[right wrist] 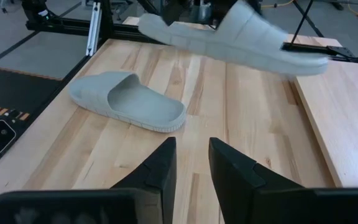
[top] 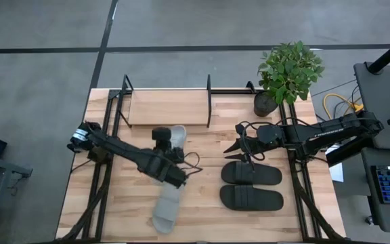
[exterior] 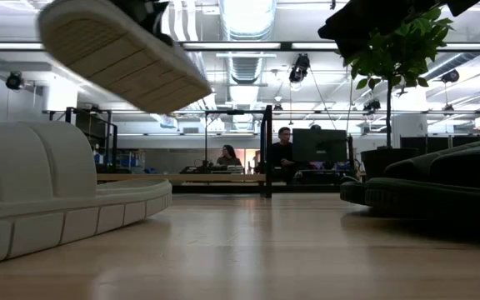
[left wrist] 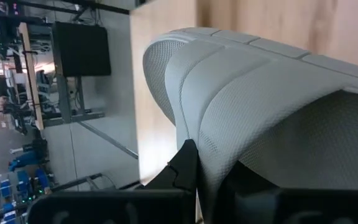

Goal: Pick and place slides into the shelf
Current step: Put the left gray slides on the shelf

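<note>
The left end effector (top: pixel 171 150) is clenched on the strap of a light grey-white slide sandal (top: pixel 177 139), holding it above the tabletop (top: pixel 202 210) just in front of the black-rod shelf with a light wood base (top: pixel 168 107); its grey-white mate (top: pixel 168 207) lies near the front edge; further right, the right end effector (top: pixel 236 148) hangs slightly parted, grasping nothing, just above two matte black slide sandals (top: pixel 251 186) lying side by side; a potted green plant (top: pixel 286 74) stands at the back right corner.

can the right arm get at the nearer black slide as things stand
Probably yes. The right claw hangs empty, fingers slightly apart, just beside the black slide closest to it, with nothing between them. The left claw, holding a grey slide aloft, is well clear.
</note>
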You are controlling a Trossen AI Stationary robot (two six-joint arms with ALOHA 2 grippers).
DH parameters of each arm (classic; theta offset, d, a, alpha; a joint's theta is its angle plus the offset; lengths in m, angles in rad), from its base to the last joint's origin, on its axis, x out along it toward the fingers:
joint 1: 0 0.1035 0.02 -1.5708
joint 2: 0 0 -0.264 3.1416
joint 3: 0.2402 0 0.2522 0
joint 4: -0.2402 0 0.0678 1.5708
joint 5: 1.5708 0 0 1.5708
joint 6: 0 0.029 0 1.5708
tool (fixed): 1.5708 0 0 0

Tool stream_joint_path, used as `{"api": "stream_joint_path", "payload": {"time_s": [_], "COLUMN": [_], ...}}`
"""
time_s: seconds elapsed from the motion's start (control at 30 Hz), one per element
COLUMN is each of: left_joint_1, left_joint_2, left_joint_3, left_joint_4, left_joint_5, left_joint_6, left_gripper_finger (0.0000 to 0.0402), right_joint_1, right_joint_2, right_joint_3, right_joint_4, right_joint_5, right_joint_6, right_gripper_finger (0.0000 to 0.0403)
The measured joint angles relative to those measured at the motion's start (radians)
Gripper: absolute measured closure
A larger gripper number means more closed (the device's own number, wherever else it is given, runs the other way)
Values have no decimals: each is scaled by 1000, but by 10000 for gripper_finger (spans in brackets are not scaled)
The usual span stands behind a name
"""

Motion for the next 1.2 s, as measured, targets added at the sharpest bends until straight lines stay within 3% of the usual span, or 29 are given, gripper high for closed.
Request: {"api": "stream_joint_path", "payload": {"time_s": [0.33,0.73,1.2], "left_joint_1": [118,259,337], "left_joint_2": [-65,-198,-138], "left_joint_3": [86,85,71], "left_joint_4": [0,0,1], "left_joint_5": [-117,-140,-146], "left_joint_6": [68,75,156], "left_gripper_finger": [402,402,401], "right_joint_1": [0,0,0], "right_joint_2": [0,0,0], "right_joint_3": [0,0,0], "right_joint_4": [0,0,1], "right_joint_5": [0,0,0], "right_joint_6": [0,-1,-1], "right_gripper_finger": [330,317,330]}}
